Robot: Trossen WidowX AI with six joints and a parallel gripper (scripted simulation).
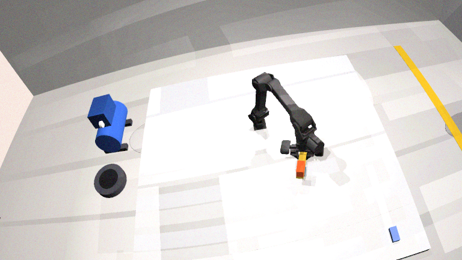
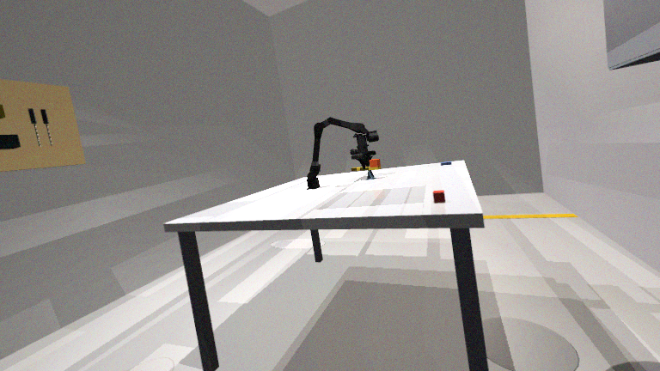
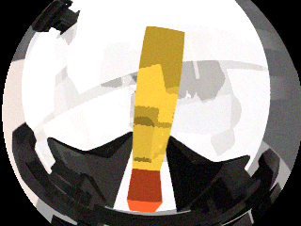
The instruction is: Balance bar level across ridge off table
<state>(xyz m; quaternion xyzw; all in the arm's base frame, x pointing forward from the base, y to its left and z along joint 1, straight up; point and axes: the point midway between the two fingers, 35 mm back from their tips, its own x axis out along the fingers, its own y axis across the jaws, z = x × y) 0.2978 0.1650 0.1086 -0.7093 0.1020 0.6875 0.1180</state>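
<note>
The bar is yellow with a thicker orange end. My gripper is shut on the bar's yellow part, and the bar runs lengthwise out between the dark fingers in the wrist view. In the exterior view the bar is held roughly level, just over the small dark ridge standing on the white table. I cannot tell whether the bar touches the ridge. In the top view the ridge is almost wholly hidden under the bar's orange end.
A small red cube sits near the table's front right edge. A flat blue block lies at a table corner. On the floor beside the table are a blue cylinder machine and a black ring.
</note>
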